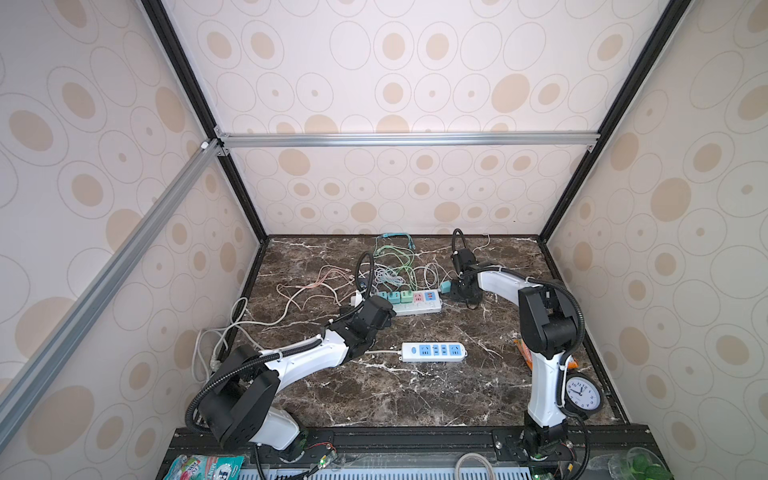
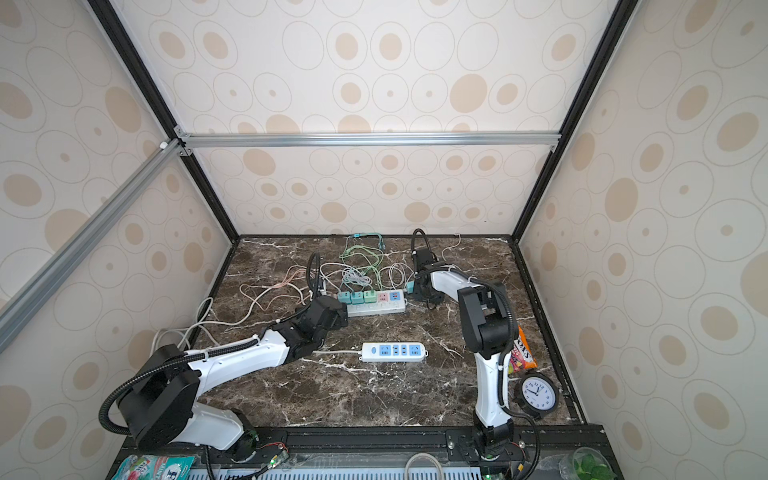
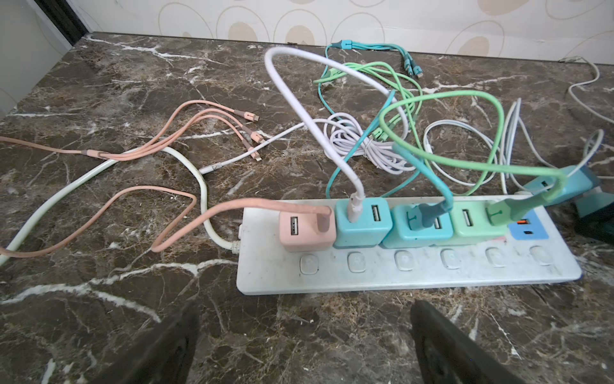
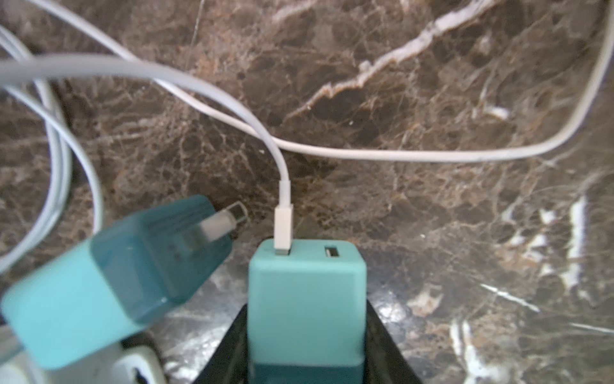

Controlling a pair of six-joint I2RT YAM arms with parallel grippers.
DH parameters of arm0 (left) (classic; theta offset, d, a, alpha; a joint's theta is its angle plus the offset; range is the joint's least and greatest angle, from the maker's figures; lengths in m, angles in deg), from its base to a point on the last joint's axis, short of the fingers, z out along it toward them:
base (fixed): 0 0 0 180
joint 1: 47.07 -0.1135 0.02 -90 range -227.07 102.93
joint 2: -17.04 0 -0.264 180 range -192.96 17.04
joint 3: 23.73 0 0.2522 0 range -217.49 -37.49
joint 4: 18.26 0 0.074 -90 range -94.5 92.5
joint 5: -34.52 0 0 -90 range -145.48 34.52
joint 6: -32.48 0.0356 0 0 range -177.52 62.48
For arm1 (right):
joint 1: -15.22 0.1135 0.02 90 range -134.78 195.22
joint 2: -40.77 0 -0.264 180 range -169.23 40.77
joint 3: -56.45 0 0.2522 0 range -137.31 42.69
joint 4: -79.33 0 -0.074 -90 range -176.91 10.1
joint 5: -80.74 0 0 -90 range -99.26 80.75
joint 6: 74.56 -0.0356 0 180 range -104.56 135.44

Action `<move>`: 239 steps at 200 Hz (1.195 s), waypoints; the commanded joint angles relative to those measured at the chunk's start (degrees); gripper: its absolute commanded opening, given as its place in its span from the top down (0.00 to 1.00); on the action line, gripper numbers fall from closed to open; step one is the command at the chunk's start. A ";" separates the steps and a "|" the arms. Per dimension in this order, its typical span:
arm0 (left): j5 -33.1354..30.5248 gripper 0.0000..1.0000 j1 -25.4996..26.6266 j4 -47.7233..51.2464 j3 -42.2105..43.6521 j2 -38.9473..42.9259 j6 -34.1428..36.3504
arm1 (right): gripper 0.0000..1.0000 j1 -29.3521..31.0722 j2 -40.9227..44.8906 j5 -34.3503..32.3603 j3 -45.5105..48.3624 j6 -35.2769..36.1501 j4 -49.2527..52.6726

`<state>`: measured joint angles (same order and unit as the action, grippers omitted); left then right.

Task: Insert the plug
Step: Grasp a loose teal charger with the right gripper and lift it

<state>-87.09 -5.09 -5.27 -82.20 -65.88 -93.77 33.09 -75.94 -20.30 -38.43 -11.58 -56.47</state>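
Note:
In the right wrist view my right gripper (image 4: 307, 306) is shut on a teal cube plug (image 4: 307, 286), one black finger (image 4: 232, 342) against each side. A white cable (image 4: 284, 206) runs out of the plug's front. A second teal plug (image 4: 116, 276) lies tilted beside it, prongs showing. In both top views the held plug (image 1: 445, 286) (image 2: 410, 286) sits just off the right end of the long white power strip (image 1: 419, 308) (image 2: 382, 308). My left gripper (image 3: 305, 319) (image 1: 384, 313) is open and empty in front of the strip (image 3: 398, 272), which carries pink, teal and green chargers.
A shorter white strip with blue sockets (image 1: 434, 351) lies mid-table. Tangled pink, white and green cables (image 1: 390, 266) spread behind the long strip. A clock (image 1: 582, 392) and an orange snack pack (image 2: 523, 353) sit by the right arm's base.

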 commanded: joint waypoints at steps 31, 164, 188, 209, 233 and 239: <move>0.20 0.02 -0.51 -1.84 -1.44 0.64 0.10 | 0.70 -6.50 19.48 -8.69 12.73 11.17 -1.22; 24.14 0.02 -1.93 -9.19 -9.94 -1.12 10.75 | 0.72 -14.40 47.50 7.48 20.47 29.40 -8.82; 33.36 0.01 -2.58 -9.93 -12.92 -1.20 13.43 | 0.72 -10.58 50.10 7.25 23.15 37.53 -12.51; 41.44 0.02 -2.62 -8.16 -17.05 -2.88 15.67 | 0.74 -6.62 51.79 7.76 25.14 44.00 -15.39; 51.19 0.02 -2.60 -7.63 -20.95 -5.67 15.78 | 0.74 -2.57 52.32 9.47 26.11 50.17 -17.03; 53.30 0.02 -2.56 -7.86 -21.63 -6.28 15.48 | 0.74 -2.15 52.36 10.04 26.34 51.76 -17.38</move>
<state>-47.03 -7.43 -13.51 -99.83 -69.70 -80.61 28.39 -25.03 -12.83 -13.08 30.16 -69.56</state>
